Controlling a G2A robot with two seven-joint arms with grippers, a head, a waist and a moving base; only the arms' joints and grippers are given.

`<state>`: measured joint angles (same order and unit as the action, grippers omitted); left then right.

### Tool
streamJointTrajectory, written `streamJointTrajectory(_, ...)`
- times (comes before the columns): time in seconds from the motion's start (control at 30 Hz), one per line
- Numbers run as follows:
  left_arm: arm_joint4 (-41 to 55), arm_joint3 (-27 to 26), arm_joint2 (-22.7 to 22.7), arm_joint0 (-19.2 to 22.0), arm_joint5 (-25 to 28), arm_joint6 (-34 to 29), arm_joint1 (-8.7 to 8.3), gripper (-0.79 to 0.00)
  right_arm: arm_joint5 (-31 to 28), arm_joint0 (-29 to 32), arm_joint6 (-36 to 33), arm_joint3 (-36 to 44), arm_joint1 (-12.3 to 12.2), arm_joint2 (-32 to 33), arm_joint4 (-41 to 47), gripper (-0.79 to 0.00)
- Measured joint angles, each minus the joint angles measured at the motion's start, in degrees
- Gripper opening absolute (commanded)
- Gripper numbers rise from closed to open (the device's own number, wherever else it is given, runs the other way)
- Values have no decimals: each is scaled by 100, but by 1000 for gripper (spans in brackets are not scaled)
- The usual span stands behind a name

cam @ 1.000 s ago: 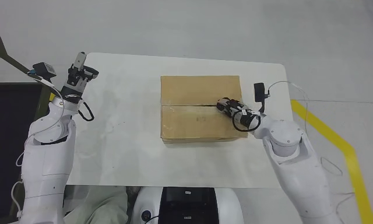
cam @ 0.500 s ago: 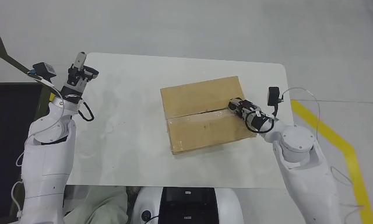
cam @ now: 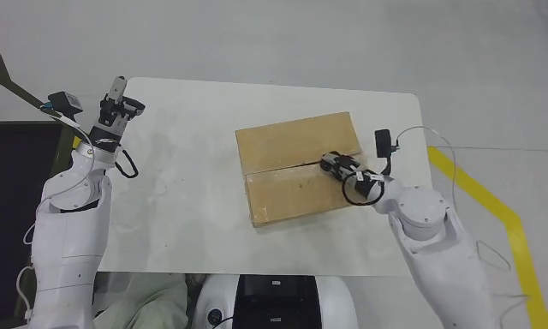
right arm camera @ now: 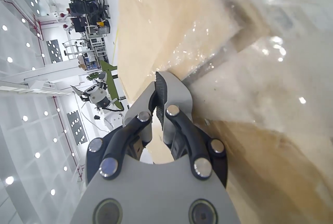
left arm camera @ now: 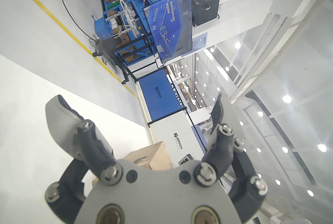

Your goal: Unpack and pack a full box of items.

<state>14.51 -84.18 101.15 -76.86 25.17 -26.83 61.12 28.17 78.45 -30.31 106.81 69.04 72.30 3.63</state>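
Box (cam: 300,170) sits right of centre on the surface (cam: 188,200), skewed to its edges, both top flaps down. Clear tape (right arm camera: 234,58) runs glossy and wrinkled over the centre seam. Right hand (cam: 332,162) is on the box top at the seam, near the box's end by the right edge of the surface; fingers clenched together, tips against the taped cardboard, can't tell whether they pinch any tape. Left hand (left arm camera: 139,108) is up at the far left corner of the surface, released, fingers spread wide, nothing between them.
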Motion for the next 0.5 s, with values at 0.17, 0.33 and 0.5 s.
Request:
streamJointTrajectory(0.17, 0, 0, 0, 0, 0, 0, 0, 0, 173, 10, -35, 190, -22, -100, -246, -785)
streamJointTrajectory(0.33, 0, 0, 0, 0, 0, 0, 0, 0, 331, 84, -122, 397, -57, -142, -509, -785)
streamJointTrajectory(0.5, 0, 0, 0, 0, 0, 0, 0, 0, 600, 109, -180, 480, -92, -106, -704, -785)
